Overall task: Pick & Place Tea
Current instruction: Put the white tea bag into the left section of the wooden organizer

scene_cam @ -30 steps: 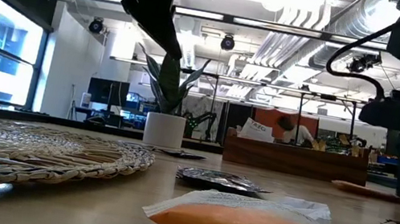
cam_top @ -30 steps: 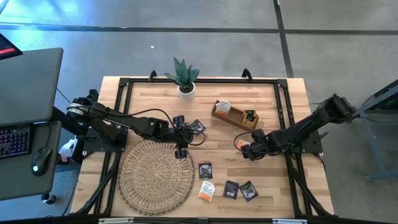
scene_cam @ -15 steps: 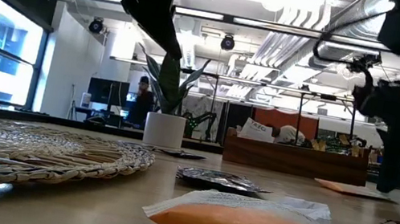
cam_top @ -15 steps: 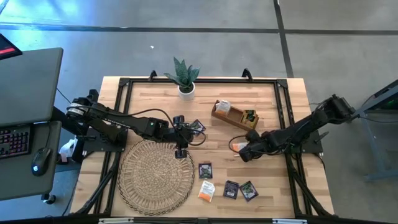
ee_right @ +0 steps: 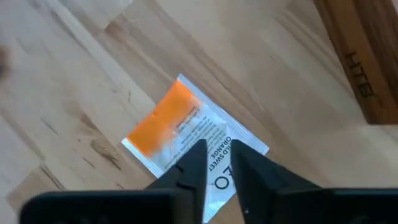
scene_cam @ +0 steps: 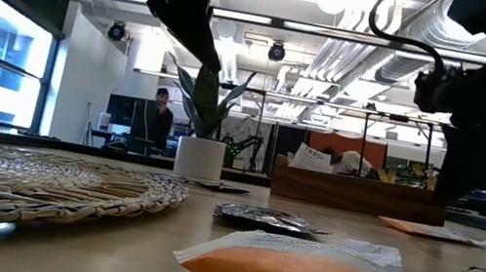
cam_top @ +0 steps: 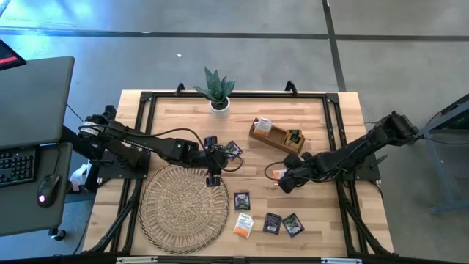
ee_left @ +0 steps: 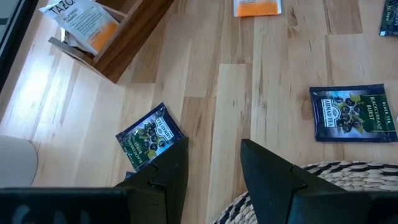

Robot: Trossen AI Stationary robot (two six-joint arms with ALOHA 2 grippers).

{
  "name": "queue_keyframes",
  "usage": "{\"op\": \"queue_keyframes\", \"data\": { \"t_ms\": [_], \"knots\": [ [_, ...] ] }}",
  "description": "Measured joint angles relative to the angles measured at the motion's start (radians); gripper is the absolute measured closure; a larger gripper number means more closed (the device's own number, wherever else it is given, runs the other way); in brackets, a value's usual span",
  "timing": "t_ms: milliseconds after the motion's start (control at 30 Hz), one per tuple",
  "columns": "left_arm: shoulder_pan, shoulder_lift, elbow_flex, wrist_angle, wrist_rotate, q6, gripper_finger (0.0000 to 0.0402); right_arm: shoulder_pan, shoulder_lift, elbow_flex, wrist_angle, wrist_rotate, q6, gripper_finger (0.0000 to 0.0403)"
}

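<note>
An orange-and-white tea sachet lies flat on the wooden table, near the brown wooden tray. My right gripper hangs just above that sachet's white end, fingers a little apart and pointing steeply down; in the low view the gripper is clear of the sachet. My left gripper waits open over the far rim of the woven mat, a dark blue sachet beside one finger. Several more sachets lie near the table's front edge.
A potted plant stands at the table's far edge. The tray holds a white-and-orange sachet upright in one compartment. Another dark blue sachet lies by the mat's rim. Bare wood stretches between the mat and the tray.
My right gripper has risen off the table, drifted a little toward the table's left edge and rolled about its pointing line. The orange-and-white sachet now lies flat on the wood below it. My left arm has kept still.
</note>
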Motion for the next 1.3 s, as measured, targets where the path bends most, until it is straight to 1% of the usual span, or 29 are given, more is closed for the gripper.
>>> {"op": "queue_keyframes", "data": {
  "t_ms": [133,267,333,467,533,667,900,1000,1133,1200,1300],
  "knots": [
    [0.000,0.000,0.000,-0.001,0.006,-0.003,0.0259,0.000,0.001,-0.017,0.014,0.002,0.050,0.0289],
    [0.000,0.000,0.000,-0.002,0.006,-0.003,0.0259,0.000,0.001,-0.089,0.043,0.008,0.128,0.0251],
    [0.000,0.000,0.000,-0.002,0.006,-0.003,0.0259,0.000,0.001,-0.128,0.089,0.002,0.175,0.0240],
    [0.000,0.000,0.000,-0.002,0.006,-0.003,0.0259,0.002,-0.005,-0.199,0.228,0.055,0.187,0.0235],
    [0.000,0.000,0.000,-0.002,0.006,-0.003,0.0259,0.001,-0.002,-0.224,0.319,0.092,0.171,0.0241],
    [0.000,0.000,0.000,-0.001,0.005,-0.003,0.0259,0.000,-0.001,-0.262,0.441,0.107,0.127,0.0259],
    [0.000,0.000,0.000,-0.001,-0.001,-0.003,0.0259,-0.008,-0.001,-0.289,0.456,0.121,0.078,0.0299],
    [0.000,0.000,0.000,-0.001,-0.001,-0.003,0.0259,-0.020,-0.001,-0.291,0.454,0.116,0.073,0.0333],
    [0.000,0.000,0.000,-0.001,-0.001,-0.003,0.0259,-0.033,-0.001,-0.295,0.489,0.114,0.035,0.0390],
    [0.000,0.000,0.000,-0.005,-0.019,-0.015,0.0259,-0.038,-0.006,-0.294,0.506,0.117,0.013,0.0395],
    [0.000,-0.011,0.000,-0.039,-0.092,-0.040,0.0259,-0.059,-0.024,-0.273,0.501,0.105,-0.027,0.0394]
  ]
}}
